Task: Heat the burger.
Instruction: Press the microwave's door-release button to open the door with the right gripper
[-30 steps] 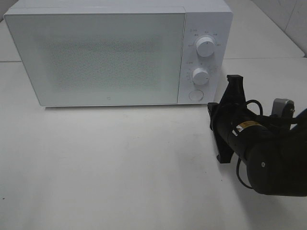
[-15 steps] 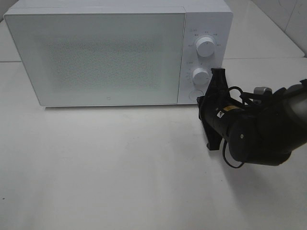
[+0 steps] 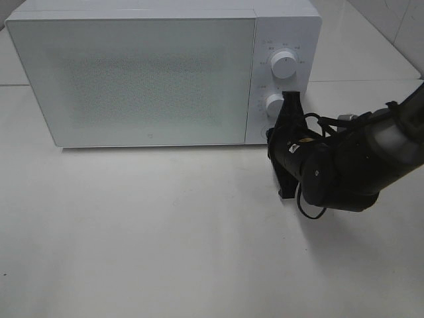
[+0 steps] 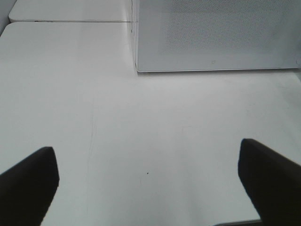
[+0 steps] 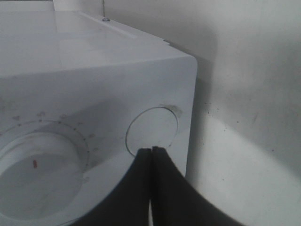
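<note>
White microwave (image 3: pixel 152 73) standing upright at far side of white table (image 3: pixel 165 232), front facing high camera. Frosted door (image 3: pixel 139 83) sitting fully shut, interior not showing through. Control panel lying right of door: upper knob (image 3: pixel 283 64) sitting above lower knob (image 3: pixel 273 105), round button (image 5: pixel 152 128) beneath.

**A:** The boxy white microwave (image 3: pixel 278 26) has a smooth shell, plastic or painted metal, I cannot tell which. Its top is glossy enough to carry reflections.

**B:** The large door panel (image 3: pixel 139 79) is duller and finely speckled. The two round white knobs (image 3: pixel 283 65) look like smooth plastic, and the round white button (image 5: pixel 152 127) is satin.

**A:** The white counter (image 3: pixel 165 252) is matt, with faint grey scuffs.

**B:** The black fingers (image 5: pixel 131 188) of the right gripper (image 5: pixel 151 149) are matt, perhaps plastic or rubber. The left gripper (image 4: pixel 146 146) shows equally dull black fingers (image 4: pixel 28 183).

**A:** The rounded black arm housing (image 3: pixel 331 175) is smooth and slightly glossy.
</note>
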You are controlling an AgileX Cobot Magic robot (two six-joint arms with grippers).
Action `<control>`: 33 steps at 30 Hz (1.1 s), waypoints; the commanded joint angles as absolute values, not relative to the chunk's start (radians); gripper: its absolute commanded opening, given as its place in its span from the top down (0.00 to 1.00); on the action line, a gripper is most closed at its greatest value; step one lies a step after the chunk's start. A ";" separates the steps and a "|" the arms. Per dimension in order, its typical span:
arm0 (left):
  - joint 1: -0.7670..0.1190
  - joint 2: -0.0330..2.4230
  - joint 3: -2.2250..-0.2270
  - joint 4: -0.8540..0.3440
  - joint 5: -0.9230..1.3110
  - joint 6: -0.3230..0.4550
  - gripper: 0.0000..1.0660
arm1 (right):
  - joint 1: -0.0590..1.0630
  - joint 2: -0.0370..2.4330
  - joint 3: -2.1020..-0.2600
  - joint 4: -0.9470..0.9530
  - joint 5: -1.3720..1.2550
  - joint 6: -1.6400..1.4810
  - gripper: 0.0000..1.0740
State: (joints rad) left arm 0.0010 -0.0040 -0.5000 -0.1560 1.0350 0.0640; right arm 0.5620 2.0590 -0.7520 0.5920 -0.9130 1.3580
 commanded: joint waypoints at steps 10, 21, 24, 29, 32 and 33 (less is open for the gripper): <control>0.001 -0.027 -0.496 -0.157 1.026 0.062 0.08 | 0.559 2.087 -0.813 0.587 -0.908 1.323 1.00; 0.001 -0.027 -0.496 -0.157 1.026 0.062 0.08 | 0.547 2.096 -0.822 0.617 -0.932 1.307 1.00; 0.001 -0.027 -0.496 -0.157 1.026 0.062 0.08 | 0.547 2.108 -0.841 0.613 -0.932 1.305 1.00; 0.001 -0.027 -0.496 -0.157 1.026 0.062 0.08 | 0.547 2.115 -0.852 0.613 -0.966 1.305 1.00; 0.001 -0.027 -0.496 -0.157 1.026 0.062 0.08 | 0.547 2.115 -0.852 0.614 -0.973 1.303 1.00; 0.001 -0.027 -0.496 -0.157 1.026 0.062 0.08 | 0.547 2.115 -0.852 0.621 -0.981 1.303 1.00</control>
State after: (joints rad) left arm 0.0010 -0.0040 -0.5000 -0.1560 1.0350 0.0640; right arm 0.5520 2.1210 -0.8340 0.6280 -0.9200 1.3150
